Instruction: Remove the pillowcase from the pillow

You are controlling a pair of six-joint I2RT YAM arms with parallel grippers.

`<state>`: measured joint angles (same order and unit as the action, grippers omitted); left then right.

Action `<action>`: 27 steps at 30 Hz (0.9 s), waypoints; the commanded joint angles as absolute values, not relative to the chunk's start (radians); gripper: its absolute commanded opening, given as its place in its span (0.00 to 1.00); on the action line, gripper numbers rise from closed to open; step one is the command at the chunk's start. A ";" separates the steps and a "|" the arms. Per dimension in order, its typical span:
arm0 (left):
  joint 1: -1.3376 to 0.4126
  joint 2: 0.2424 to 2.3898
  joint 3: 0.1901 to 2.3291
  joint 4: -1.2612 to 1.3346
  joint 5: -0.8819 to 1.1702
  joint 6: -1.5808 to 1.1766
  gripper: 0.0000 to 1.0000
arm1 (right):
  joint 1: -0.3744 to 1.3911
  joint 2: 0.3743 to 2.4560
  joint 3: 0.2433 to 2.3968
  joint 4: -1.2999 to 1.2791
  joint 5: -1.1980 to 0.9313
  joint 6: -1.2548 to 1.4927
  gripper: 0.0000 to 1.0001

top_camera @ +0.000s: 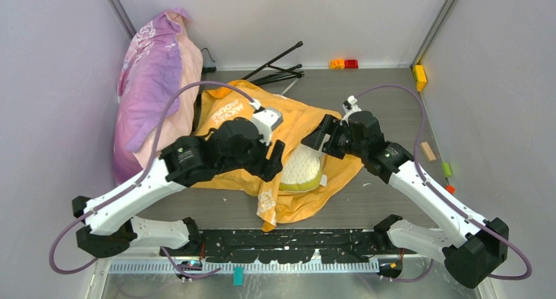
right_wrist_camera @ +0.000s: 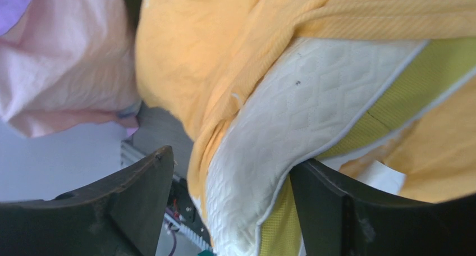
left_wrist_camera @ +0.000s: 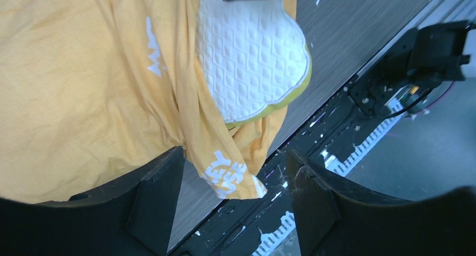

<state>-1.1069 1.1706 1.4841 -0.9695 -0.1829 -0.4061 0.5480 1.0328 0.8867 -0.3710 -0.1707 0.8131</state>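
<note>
The orange pillowcase point(top_camera: 236, 115) lies crumpled mid-table, white text showing. The cream quilted pillow point(top_camera: 303, 168) with its yellow-olive band sticks one corner out of the case's near side. My left gripper point(top_camera: 274, 160) is open just left of that corner. In the left wrist view a loose orange flap point(left_wrist_camera: 227, 174) hangs between its fingers, gripper point(left_wrist_camera: 233, 155), with the pillow point(left_wrist_camera: 252, 54) beyond. My right gripper point(top_camera: 316, 141) is open and straddles the pillow corner point(right_wrist_camera: 292, 110). Its right finger point(right_wrist_camera: 337, 205) touches the band; gripper point(right_wrist_camera: 231, 160). Orange fabric point(right_wrist_camera: 213, 37) drapes above.
A pink-purple floral pillow point(top_camera: 154, 89) leans on the left wall. Black rods point(top_camera: 275, 66) lie behind the case. Small orange and red blocks point(top_camera: 344, 63) and a yellow block point(top_camera: 419, 76) sit at the back. A wooden piece point(top_camera: 427, 151) lies right. A black rail point(top_camera: 288, 237) runs along the near edge.
</note>
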 commanded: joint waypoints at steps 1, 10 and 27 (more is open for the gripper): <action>-1.184 1.267 1.519 -0.934 -0.229 -0.369 0.69 | 0.536 0.976 0.957 -0.535 0.161 0.801 0.82; -1.275 1.461 1.570 -0.830 -0.285 -0.389 0.75 | 0.508 0.745 0.808 -0.721 0.556 0.874 1.00; -1.349 1.926 1.773 -0.826 -0.407 -0.402 0.95 | 0.491 0.416 0.958 -0.949 0.938 0.744 0.98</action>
<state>-1.3495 1.8492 1.7168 -0.8261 -0.3294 -0.3843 0.4931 0.4786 0.9073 -0.9077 0.8070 0.7696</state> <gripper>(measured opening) 0.948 0.982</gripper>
